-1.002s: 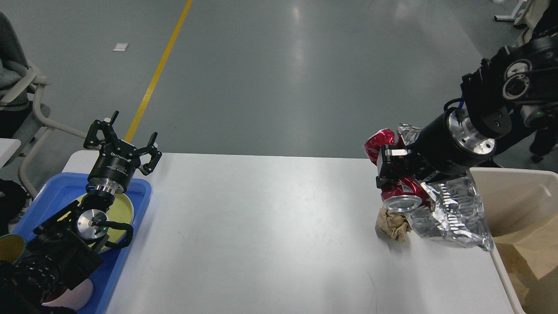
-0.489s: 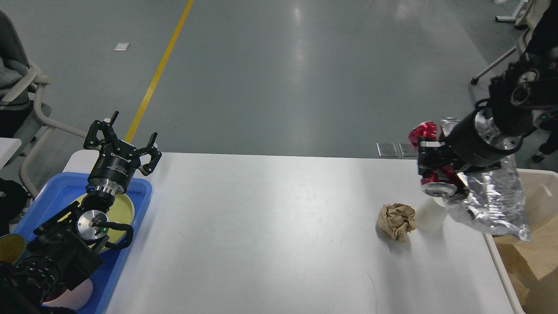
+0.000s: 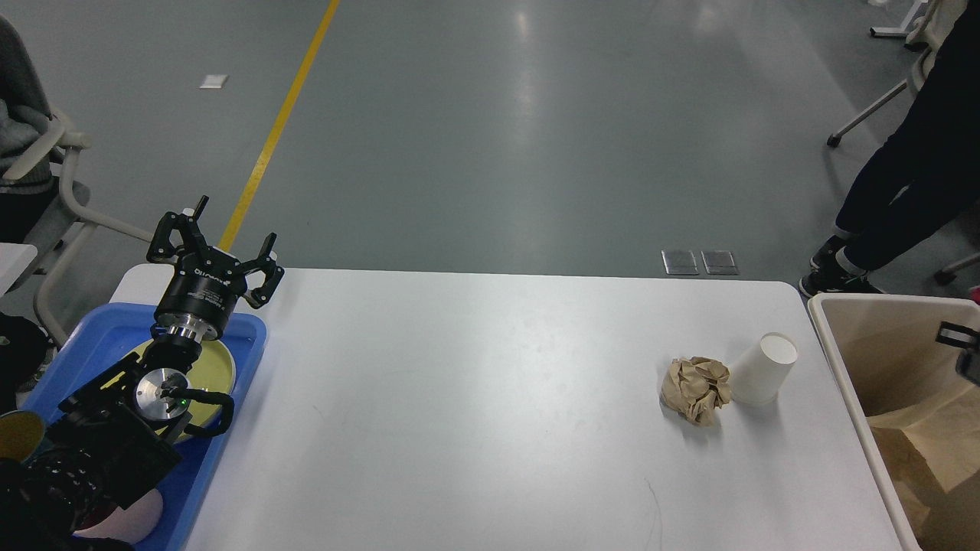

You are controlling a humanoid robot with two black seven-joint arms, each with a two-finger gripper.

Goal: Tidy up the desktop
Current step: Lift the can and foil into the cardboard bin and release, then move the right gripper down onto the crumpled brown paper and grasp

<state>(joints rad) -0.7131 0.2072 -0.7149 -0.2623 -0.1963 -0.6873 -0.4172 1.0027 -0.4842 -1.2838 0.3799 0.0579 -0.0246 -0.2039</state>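
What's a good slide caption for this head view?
Open left gripper above blue plastic tray; crumpled brown paper ball touching white paper cup on white desktop.

The beige bin [image 3: 842, 337] right of the white desktop [image 3: 490, 398] is cut off by the right and bottom edges. At that right edge, over the bin, only a small black piece [image 3: 963, 348] shows; the right gripper cannot be made out.
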